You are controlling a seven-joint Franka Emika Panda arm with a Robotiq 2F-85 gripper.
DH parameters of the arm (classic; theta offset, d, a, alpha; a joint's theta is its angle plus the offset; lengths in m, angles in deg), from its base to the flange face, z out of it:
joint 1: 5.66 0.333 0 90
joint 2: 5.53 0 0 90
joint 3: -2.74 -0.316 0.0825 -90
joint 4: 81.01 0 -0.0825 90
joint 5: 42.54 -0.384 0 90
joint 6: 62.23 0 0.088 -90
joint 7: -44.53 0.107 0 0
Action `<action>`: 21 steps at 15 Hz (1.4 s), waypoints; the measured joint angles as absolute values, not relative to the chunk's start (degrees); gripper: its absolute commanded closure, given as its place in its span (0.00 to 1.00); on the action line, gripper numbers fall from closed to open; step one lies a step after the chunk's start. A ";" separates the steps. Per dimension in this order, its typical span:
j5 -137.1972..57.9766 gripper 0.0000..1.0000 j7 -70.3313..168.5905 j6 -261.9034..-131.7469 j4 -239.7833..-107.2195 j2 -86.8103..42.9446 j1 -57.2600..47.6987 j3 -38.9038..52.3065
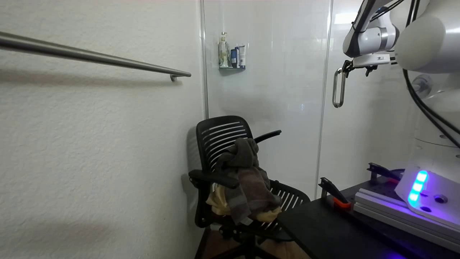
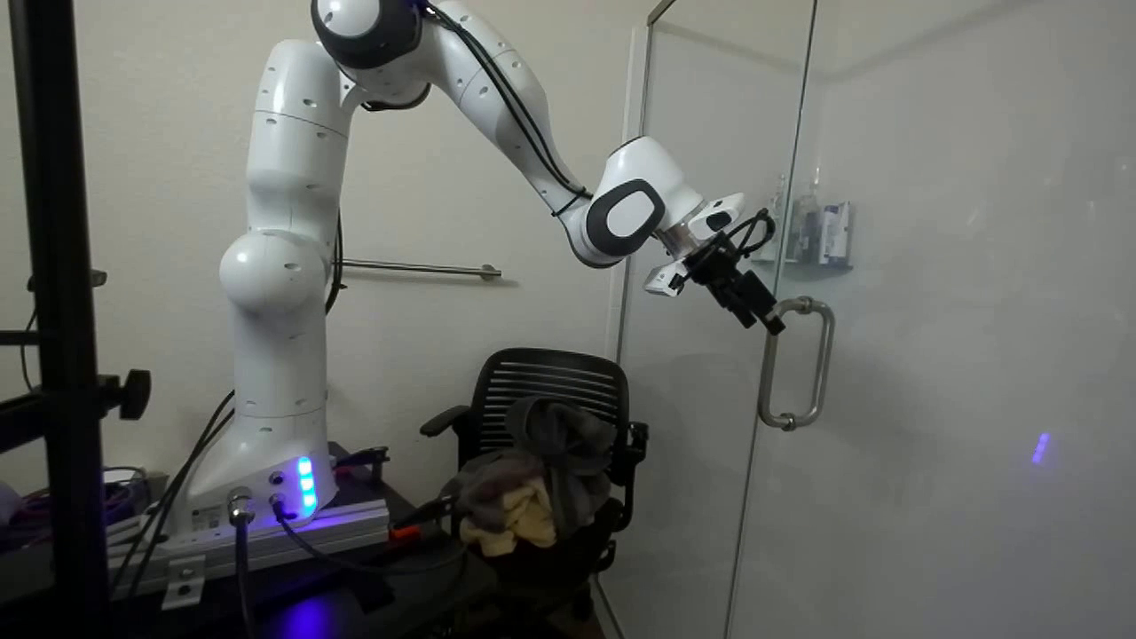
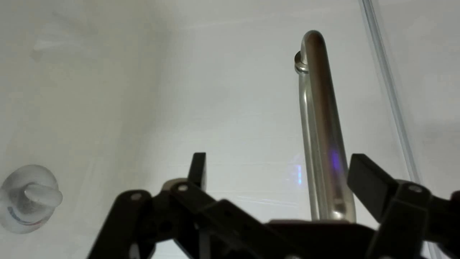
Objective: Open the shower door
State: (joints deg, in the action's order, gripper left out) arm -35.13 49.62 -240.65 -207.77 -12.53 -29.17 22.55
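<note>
The shower door is a tall clear glass panel that shows in both exterior views [image 1: 370,133] [image 2: 941,355] and in the wrist view [image 3: 230,108]. Its edge lies in line with the neighbouring glass panel, so it looks shut. The silver loop handle [image 1: 342,90] stands upright near that edge; it also shows in an exterior view [image 2: 769,382] and the wrist view [image 3: 323,126]. My gripper [image 3: 282,174] is open at the handle's upper end. The handle bar lies between the fingers, close to or touching the right one. The gripper shows in both exterior views [image 1: 357,70] [image 2: 761,312].
A black chair [image 1: 224,126] with a pile of towels [image 1: 248,176] stands before the neighbouring glass panel [image 1: 273,100]. A long metal bar [image 1: 93,54] is on the wall. Behind the glass are a shelf with bottles [image 1: 233,57] and a round valve [image 3: 30,199].
</note>
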 measured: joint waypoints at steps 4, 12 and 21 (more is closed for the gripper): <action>-38.20 0.00 48.63 -240.57 -207.59 -12.94 -29.17 20.99; -41.08 0.00 48.63 -240.23 -205.79 -14.73 -29.14 20.28; -44.16 0.00 48.70 -239.68 -203.78 -15.44 -28.43 18.78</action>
State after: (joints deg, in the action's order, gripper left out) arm -44.16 48.70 -239.68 -203.78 -15.44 -28.43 18.78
